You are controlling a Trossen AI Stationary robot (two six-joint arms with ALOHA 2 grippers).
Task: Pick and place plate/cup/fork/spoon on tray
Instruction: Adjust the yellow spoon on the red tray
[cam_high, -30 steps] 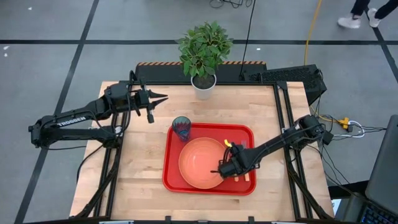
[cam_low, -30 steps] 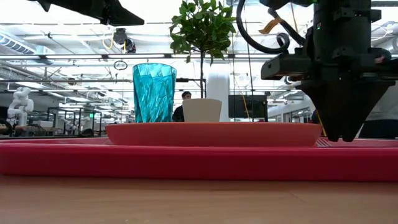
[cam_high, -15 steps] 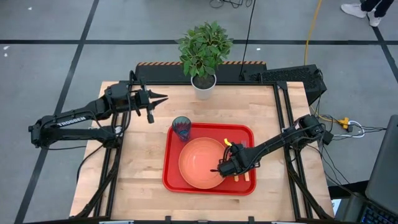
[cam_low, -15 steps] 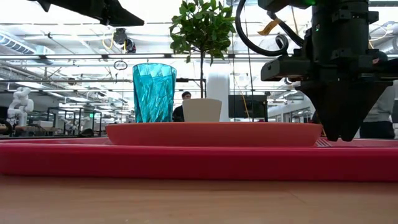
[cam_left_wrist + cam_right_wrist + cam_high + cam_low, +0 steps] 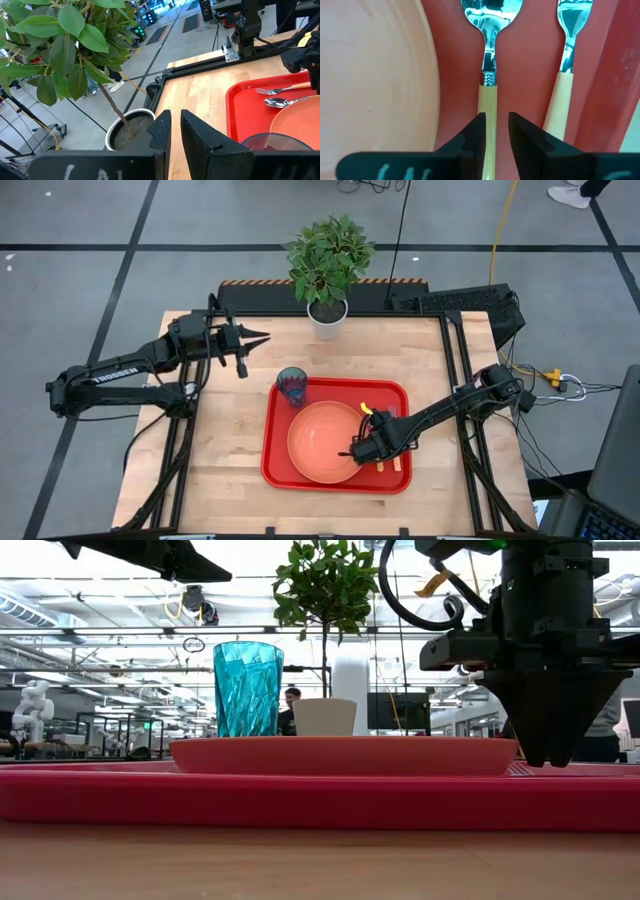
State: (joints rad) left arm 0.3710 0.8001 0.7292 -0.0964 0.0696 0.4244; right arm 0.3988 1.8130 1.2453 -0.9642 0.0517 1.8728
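So everything sits on the red tray [image 5: 335, 477] in the middle of the wooden desk [image 5: 230, 460]. The orange plate [image 5: 322, 442] takes up the middle of the tray, and the teal cup [image 5: 292, 386] stands upright at the tray's far left corner, just beside the plate's rim. In the low view the cup [image 5: 247, 688] rises behind the plate [image 5: 343, 755].

The right tool [image 5: 372, 451] is down low over the tray's right side, right next to the plate's edge. From its wrist camera, its fingers [image 5: 474, 137] are spread only a little, with a narrow gap between them, and the spoon's pale yellow handle runs into that gap. Can't tell if the fingers are actually touching the handle or just straddling it. The spoon [image 5: 489, 60] lies flat on the tray just beside the plate [image 5: 375, 75], and the fork [image 5: 565, 55] lies parallel to it on the side away from the plate, close to the tray's rim.

The left tool [image 5: 252, 338] hangs in the air over the far left part of the desk, near the potted plant [image 5: 328, 265], fingers [image 5: 161, 131] slightly apart and holding nothing.
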